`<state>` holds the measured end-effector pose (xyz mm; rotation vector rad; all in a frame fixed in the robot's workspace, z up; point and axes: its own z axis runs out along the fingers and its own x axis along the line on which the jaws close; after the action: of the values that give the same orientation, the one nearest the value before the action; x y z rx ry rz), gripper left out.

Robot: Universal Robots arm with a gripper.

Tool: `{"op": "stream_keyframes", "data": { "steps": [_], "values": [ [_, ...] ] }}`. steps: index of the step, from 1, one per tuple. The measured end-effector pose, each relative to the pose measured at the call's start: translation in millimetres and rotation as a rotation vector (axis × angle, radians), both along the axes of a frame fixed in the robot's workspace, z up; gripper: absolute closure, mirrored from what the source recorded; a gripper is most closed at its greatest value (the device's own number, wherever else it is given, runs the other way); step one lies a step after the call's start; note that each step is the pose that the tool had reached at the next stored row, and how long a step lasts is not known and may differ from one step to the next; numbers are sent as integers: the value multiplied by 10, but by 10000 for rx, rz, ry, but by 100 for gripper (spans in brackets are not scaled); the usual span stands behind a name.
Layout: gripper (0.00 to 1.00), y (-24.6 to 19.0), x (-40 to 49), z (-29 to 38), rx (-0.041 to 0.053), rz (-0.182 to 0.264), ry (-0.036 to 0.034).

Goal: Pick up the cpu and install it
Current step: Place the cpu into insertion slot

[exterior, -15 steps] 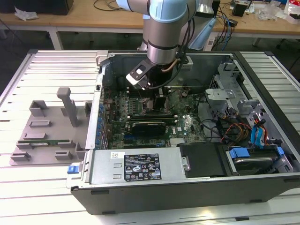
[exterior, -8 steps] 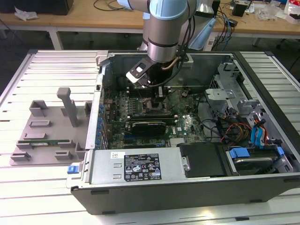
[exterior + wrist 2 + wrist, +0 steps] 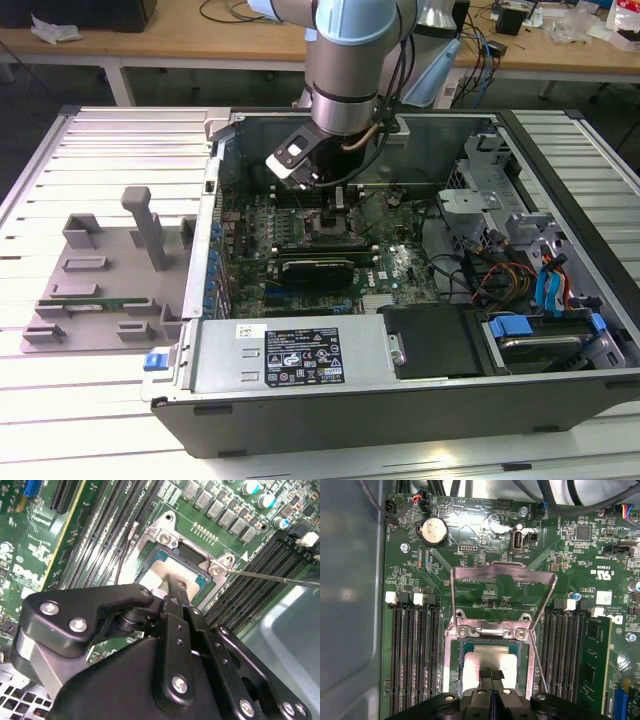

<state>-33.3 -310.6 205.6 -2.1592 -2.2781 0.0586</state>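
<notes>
The cpu, a flat square chip with a shiny silver top, lies flat in the open socket on the green motherboard; the second wrist view also shows the cpu. My gripper is directly above it, its two black fingertips pressed together and resting on or just over the chip's top. Nothing is pinched between them. The socket's metal load plate stands flipped open beside the chip. In the exterior view my gripper reaches down into the open computer case, over the middle of the board.
Memory slots flank the socket on both sides. The thin retention lever sticks out beside it. A black graphics card lies in front of the socket. A grey plastic tray sits on the exterior view's left, and drive bays with cables on its right.
</notes>
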Motion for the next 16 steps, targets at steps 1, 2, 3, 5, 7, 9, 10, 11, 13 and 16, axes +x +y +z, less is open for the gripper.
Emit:
{"op": "stream_keyframes", "data": {
  "steps": [1, 2, 3, 5, 7, 9, 10, 11, 13, 16],
  "values": [
    [89, 0, 0, -3, 29, 0, 1],
    [89, -1, 1, -5, 70, 1, 1],
    [89, -2, 5, -8, 127, 0, 4],
    [89, -7, 30, -19, 213, -3, 10],
    [89, -21, 59, -24, 214, -1, 12],
    [89, -26, 73, -24, 213, -1, 13],
    [89, -26, 76, -23, 213, -1, 12],
    [89, -27, 81, -19, 216, -1, 10],
    [89, -23, 89, 1, 238, 1, -3],
    [89, -26, 88, 109, 219, -2, 11]
  ]
}}
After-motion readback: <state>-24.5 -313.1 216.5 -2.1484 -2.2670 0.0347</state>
